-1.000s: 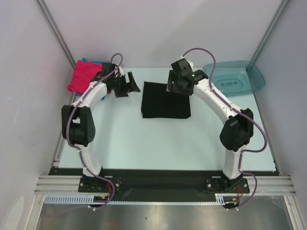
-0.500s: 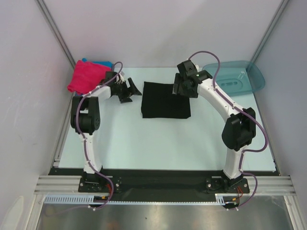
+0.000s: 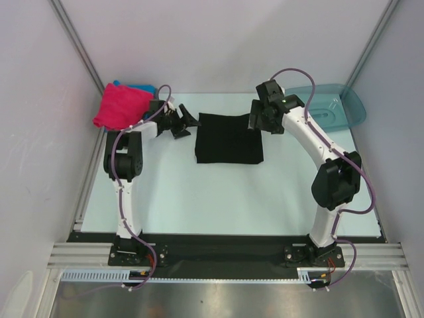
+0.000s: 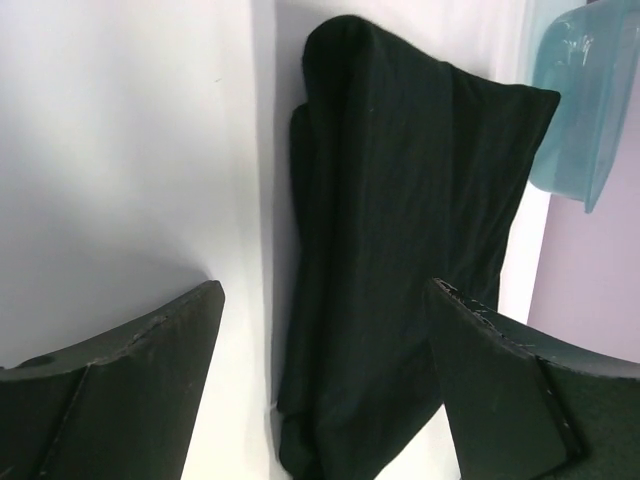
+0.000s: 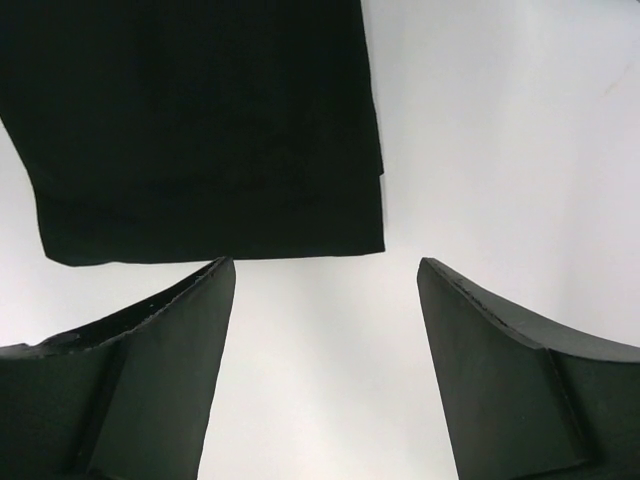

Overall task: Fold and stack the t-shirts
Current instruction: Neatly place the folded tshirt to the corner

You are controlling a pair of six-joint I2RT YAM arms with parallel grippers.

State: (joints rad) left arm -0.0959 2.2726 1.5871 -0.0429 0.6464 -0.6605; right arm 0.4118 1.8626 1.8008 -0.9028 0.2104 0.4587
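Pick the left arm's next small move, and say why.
Probably slide the left pincer low onto the black shirt at its left edge and close. It is open beside that edge, holding nothing. The shirt lies folded, apart from the pink shirt at far left. The right pincer is open too.
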